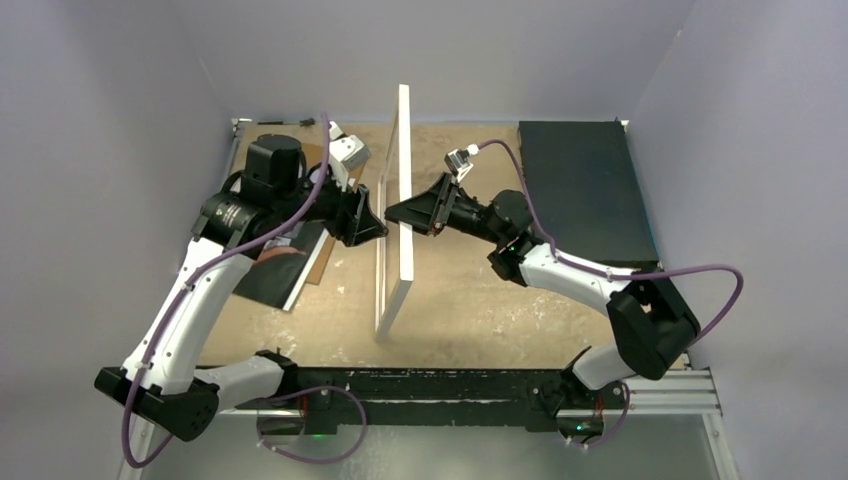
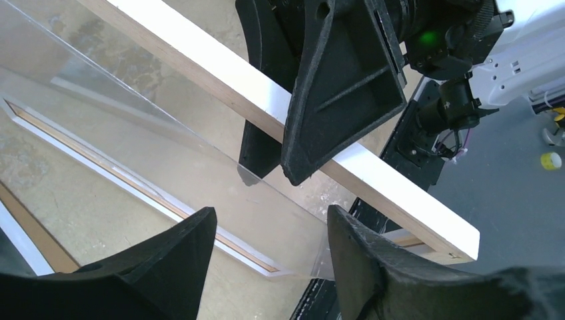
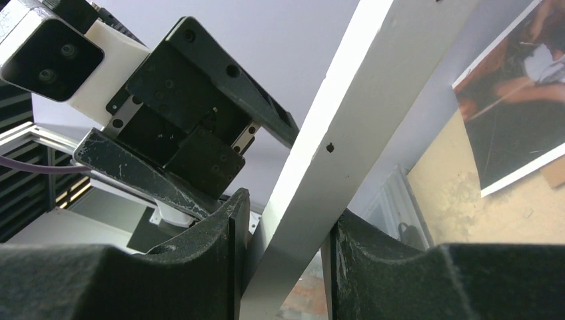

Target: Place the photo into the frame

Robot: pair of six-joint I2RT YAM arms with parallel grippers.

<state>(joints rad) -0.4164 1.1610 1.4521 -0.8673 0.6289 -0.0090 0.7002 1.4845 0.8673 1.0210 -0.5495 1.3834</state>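
Frame (image 1: 404, 200) stands on edge mid-picture, my right fingers (image 3: 200, 257) pinching its white rail, left fingers (image 2: 166, 267) spread either side of the clear pane (image 2: 133, 147). Photo (image 1: 275, 280) lies on the tabletop (image 1: 480, 300), left side, not yet in.

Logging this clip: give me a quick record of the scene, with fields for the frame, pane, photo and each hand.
frame: upright over the table's middle, white rail gripped by the right hand
pane: clear sheet leaning out of the frame toward the left hand
photo: flat on the table, outside the frame
left hand: open, pane's corner between its fingers
right hand: shut on the frame
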